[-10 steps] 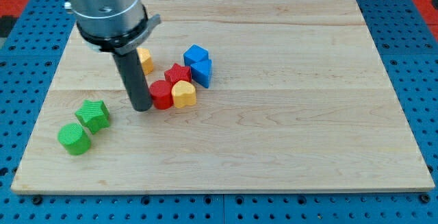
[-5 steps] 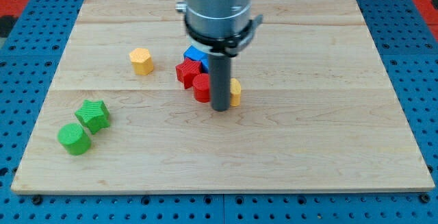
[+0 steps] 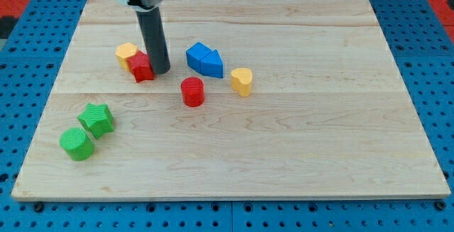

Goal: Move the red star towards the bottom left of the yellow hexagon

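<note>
The red star [image 3: 141, 67] lies at the board's upper left, touching the lower right side of the yellow hexagon [image 3: 127, 54]. My tip [image 3: 160, 69] rests on the board right against the star's right side. The rod rises from there to the view's top and hides nothing of the star or the hexagon.
A red cylinder [image 3: 192, 91] stands to the lower right of my tip. Two blue blocks [image 3: 203, 59] sit together to its right, with a yellow heart [image 3: 242, 81] beyond them. A green star [image 3: 97, 118] and a green cylinder [image 3: 76, 143] lie at the lower left. The wooden board [image 3: 319, 133] sits on a blue pegboard.
My tip moved from the cluster's right side to the upper left, and the red star went left with it up to the yellow hexagon. The cluster spread apart; the hexagon shifted slightly left.
</note>
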Action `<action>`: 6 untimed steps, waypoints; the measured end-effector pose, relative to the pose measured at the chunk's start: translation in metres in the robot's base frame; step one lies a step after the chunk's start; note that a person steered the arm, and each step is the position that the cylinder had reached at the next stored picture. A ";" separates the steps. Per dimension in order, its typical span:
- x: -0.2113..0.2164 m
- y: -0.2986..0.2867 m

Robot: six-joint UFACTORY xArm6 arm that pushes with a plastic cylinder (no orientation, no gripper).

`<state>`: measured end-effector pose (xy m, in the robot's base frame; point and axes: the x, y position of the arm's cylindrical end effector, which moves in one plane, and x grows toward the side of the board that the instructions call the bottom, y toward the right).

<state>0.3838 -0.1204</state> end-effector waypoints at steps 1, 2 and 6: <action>-0.020 -0.002; -0.008 -0.043; 0.023 -0.097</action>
